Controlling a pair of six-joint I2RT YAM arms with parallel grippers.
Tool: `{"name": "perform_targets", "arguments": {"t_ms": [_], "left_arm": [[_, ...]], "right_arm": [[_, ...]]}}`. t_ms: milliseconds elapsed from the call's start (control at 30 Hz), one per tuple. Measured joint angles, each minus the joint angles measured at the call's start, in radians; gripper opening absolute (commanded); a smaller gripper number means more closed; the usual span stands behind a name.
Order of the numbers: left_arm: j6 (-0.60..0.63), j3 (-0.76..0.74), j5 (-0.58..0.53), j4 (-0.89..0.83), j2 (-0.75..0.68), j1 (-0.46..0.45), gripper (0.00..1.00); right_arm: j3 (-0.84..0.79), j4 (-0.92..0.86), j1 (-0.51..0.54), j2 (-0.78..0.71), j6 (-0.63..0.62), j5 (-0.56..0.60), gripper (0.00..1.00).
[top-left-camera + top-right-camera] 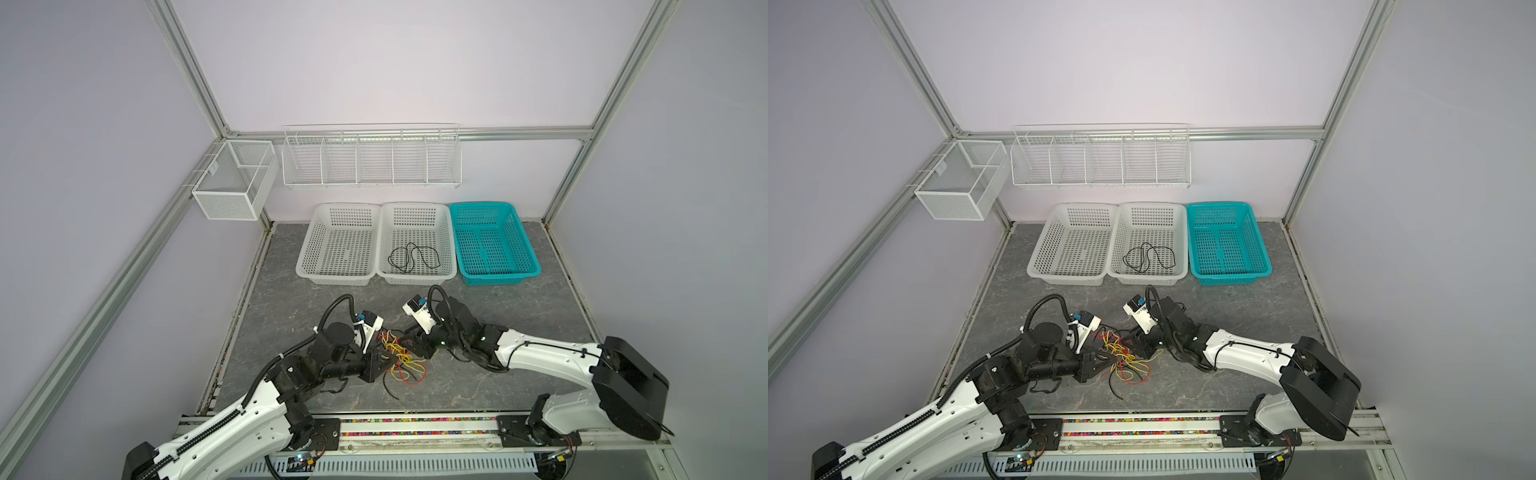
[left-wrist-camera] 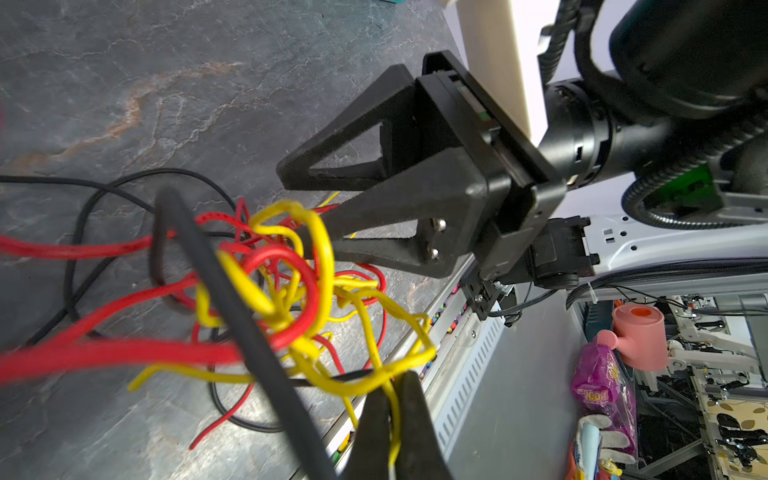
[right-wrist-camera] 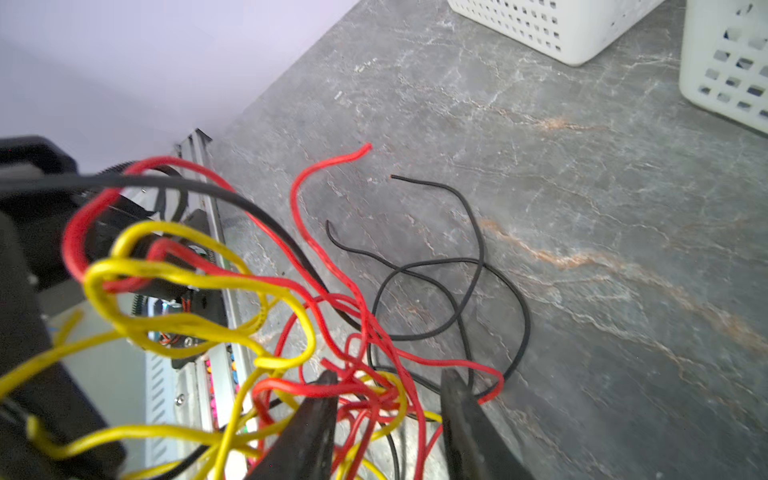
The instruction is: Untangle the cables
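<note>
A tangle of red, yellow and black cables (image 1: 402, 360) (image 1: 1124, 362) lies on the grey floor between my two arms. In the left wrist view my left gripper (image 2: 394, 384) is shut on a yellow cable (image 2: 328, 249) that runs up into the knot. My right gripper (image 3: 388, 380) is open, its two fingers astride red and yellow strands of the tangle, with none of them pinched. In both top views the left gripper (image 1: 388, 359) meets the knot from the left and the right gripper (image 1: 409, 345) from the right. Another black cable (image 1: 413, 257) lies loose in the middle white basket (image 1: 448, 249).
Three baskets stand in a row at the back: a white one (image 1: 309, 249), the middle white one and a teal one (image 1: 530, 253). Two white wire racks (image 1: 370, 160) hang, one on the back wall and one on the left wall. A metal rail (image 1: 415, 428) runs along the front edge.
</note>
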Motion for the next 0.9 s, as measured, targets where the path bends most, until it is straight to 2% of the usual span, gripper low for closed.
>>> {"name": "perform_targets", "arguments": {"t_ms": [67,267,400,567,700,900], "left_arm": [[0.000,0.000,0.003,0.005,0.000,0.000,0.00],[0.000,0.000,0.012,0.005,-0.013,-0.001,0.00],[0.000,0.000,0.014,0.016,-0.024,-0.001,0.00],[0.000,0.000,-0.020,0.019,-0.021,-0.001,0.00],[-0.001,0.001,-0.076,0.026,0.020,-0.001,0.00],[-0.016,0.008,-0.114,0.084,0.141,0.004,0.00]], "right_arm": [[-0.010,0.029,0.000,0.000,0.003,-0.016,0.43],[-0.085,0.111,0.001,-0.024,0.018,-0.025,0.19],[-0.093,0.101,0.002,-0.069,0.009,0.016,0.07],[-0.093,-0.029,0.007,-0.192,-0.014,0.171,0.07],[-0.089,-0.196,-0.005,-0.325,-0.024,0.324,0.07],[-0.075,-0.462,-0.103,-0.517,-0.024,0.410,0.06]]}}
